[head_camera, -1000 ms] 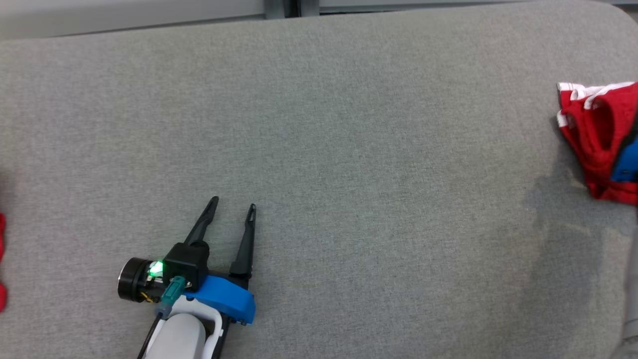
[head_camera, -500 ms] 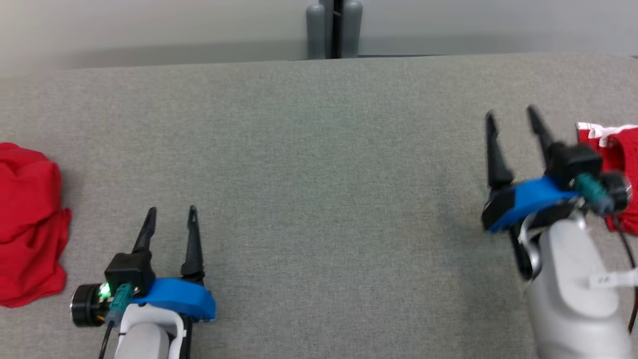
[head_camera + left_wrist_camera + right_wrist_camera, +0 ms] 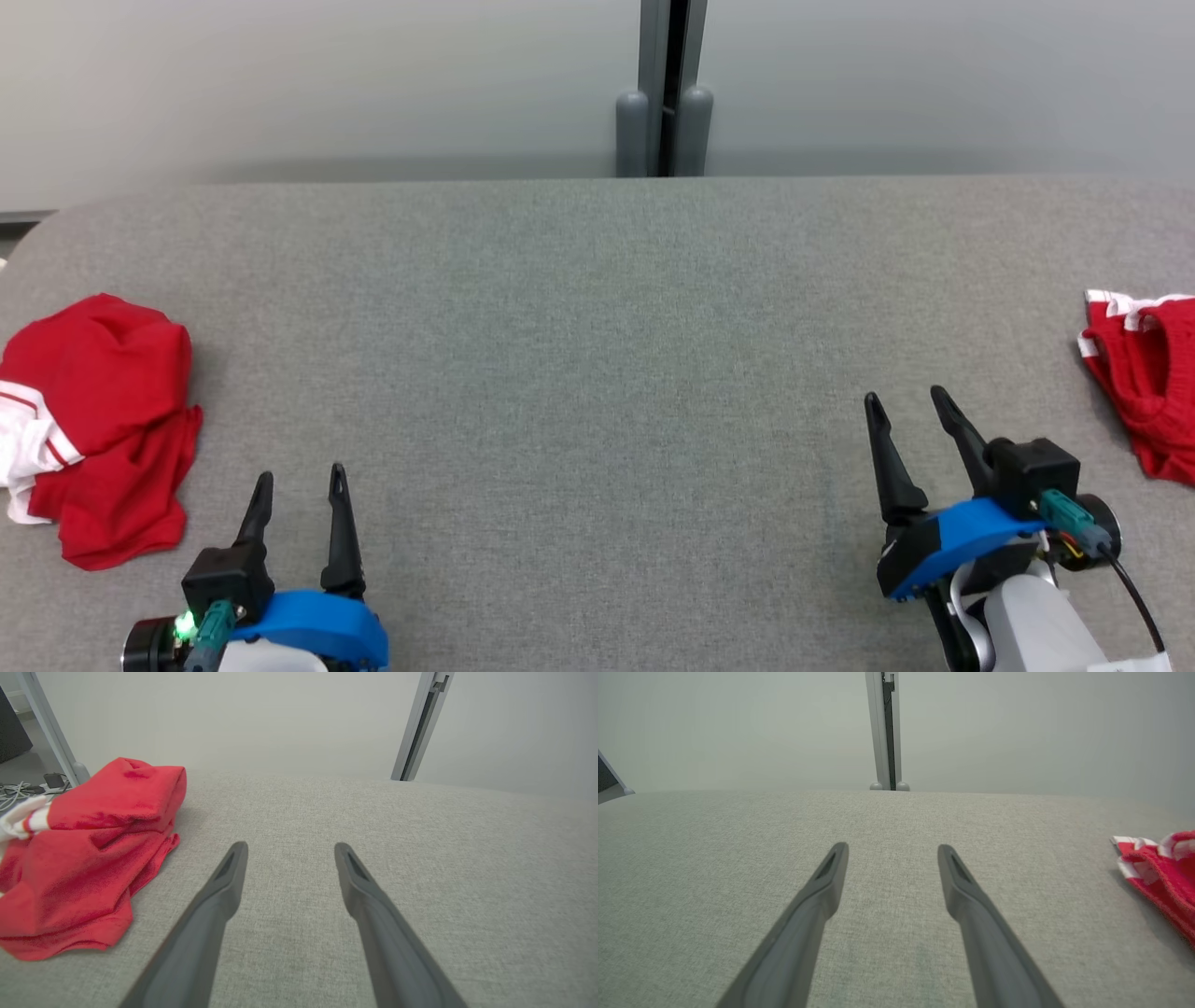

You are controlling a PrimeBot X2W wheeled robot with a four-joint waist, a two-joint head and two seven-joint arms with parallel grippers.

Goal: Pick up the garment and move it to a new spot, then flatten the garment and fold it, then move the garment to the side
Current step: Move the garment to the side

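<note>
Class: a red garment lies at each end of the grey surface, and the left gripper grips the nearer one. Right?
No: the left gripper stands open and empty, apart from that red garment; the head view shows it.

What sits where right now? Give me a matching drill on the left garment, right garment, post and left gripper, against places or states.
Things:
1. left garment
2. right garment
3. post
4. left gripper

Places or states:
A. behind the far edge of the table
B. open and empty, over bare table
C. crumpled at the table's left end
D. cut off by the head view's right edge

Pairs: 1-C; 2-D; 3-A; 4-B
</note>
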